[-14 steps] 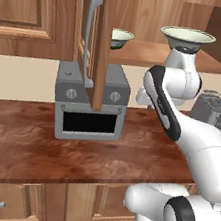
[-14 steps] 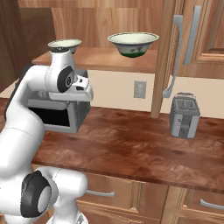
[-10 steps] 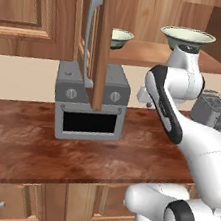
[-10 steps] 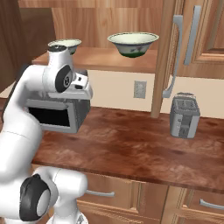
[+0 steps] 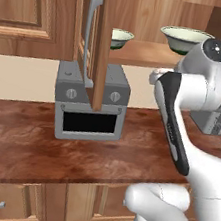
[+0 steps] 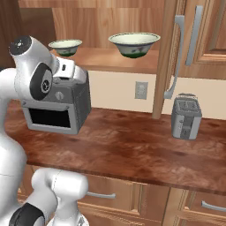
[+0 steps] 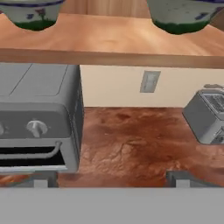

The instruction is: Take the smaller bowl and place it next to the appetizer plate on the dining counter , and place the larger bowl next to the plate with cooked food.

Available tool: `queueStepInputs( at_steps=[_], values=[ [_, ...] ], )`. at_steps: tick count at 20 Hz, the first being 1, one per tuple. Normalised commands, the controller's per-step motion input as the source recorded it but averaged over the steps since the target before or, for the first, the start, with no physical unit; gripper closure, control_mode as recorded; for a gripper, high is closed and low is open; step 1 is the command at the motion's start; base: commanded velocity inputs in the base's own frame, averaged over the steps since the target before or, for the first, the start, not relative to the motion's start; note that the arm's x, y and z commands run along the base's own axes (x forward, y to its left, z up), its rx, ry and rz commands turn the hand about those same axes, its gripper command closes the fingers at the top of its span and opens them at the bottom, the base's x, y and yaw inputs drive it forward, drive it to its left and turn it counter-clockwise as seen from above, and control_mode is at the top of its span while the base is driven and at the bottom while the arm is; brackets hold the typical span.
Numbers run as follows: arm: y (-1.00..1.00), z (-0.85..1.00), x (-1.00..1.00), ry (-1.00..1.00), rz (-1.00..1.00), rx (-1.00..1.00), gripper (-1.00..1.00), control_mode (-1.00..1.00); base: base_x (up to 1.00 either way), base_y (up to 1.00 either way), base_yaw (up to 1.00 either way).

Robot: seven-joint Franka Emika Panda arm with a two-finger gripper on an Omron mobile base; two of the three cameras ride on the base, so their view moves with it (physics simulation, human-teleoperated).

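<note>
On the open cabinet shelf (image 6: 106, 59), the smaller bowl (image 6: 65, 46) and larger bowl (image 6: 133, 44) are sitting well apart, rims cropping off in the hand view. Below, the gripper (image 7: 111, 178) is hovering with jaws spread, empty, toaster oven (image 6: 55, 108) partly hiding behind the arm.

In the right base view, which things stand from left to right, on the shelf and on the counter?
Smaller bowl → toaster oven → larger bowl → wall outlet → open cabinet door → toaster.
</note>
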Motion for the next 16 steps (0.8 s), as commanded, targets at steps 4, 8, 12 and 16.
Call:
queueStepInputs(
  at_steps=[4,8,12,16],
  values=[
    [-0.26,0.52,-0.13,-0.37,-0.31,0.01,-1.0,-1.0,0.0,0.0,0.0],
    [-0.32,0.26,-0.26,-0.41,-0.21,0.12,-1.0,-1.0,0.0,0.0,0.0],
    [-0.28,0.34,-0.18,-0.29,-0.08,0.22,-1.0,-1.0,0.0,0.0,0.0],
    [-0.37,0.34,-0.13,-0.1,-0.03,0.25,-1.0,-1.0,0.0,0.0,0.0]
  ],
)
